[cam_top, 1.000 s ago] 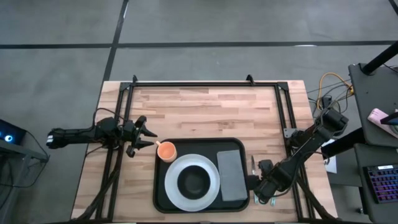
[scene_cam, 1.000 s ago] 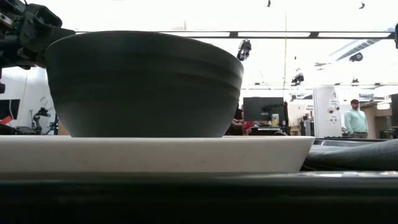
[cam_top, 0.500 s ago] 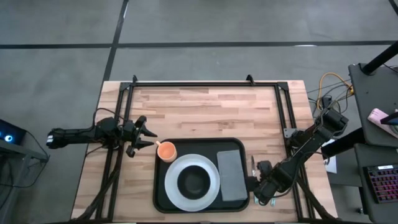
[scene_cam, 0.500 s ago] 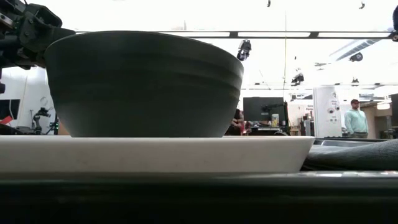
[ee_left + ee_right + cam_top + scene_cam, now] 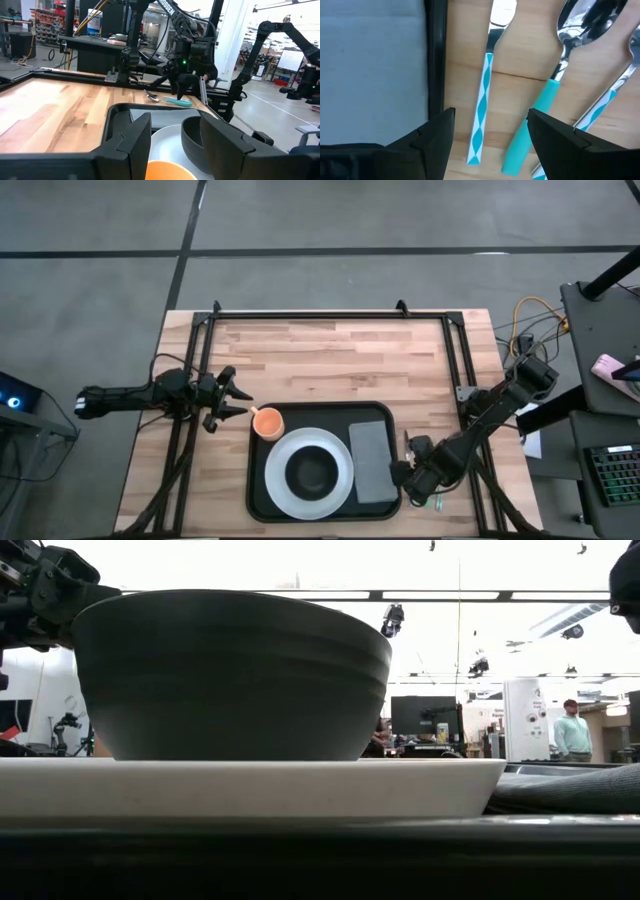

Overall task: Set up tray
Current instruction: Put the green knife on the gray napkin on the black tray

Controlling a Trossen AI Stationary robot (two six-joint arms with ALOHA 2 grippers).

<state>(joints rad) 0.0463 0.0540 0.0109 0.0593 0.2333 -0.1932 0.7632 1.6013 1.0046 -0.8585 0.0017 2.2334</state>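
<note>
- The right gripper (image 5: pixel 490 130) is hanging with its jaws spread wide and empty directly over the teal-handled cutlery on the wooden surface (image 5: pixel 330 360), just beside the tray's right rim; judging by that, it is lining up to pick a piece.
- A teal-and-white patterned utensil (image 5: pixel 481 110) is lying between the jaws, a teal-handled metal spoon (image 5: pixel 560 70) next to it.
- The large flat black rectangular tray (image 5: pixel 258 490) is sitting at the surface's near edge, holding a white round plate (image 5: pixel 280 485) with a dark bowl (image 5: pixel 312 471) on it, a small orange cup (image 5: pixel 267 421), and a grey folded napkin (image 5: pixel 372 460).
- The left gripper (image 5: pixel 232 401) is waiting beside the cup, jaws partly open, holding nothing.
</note>
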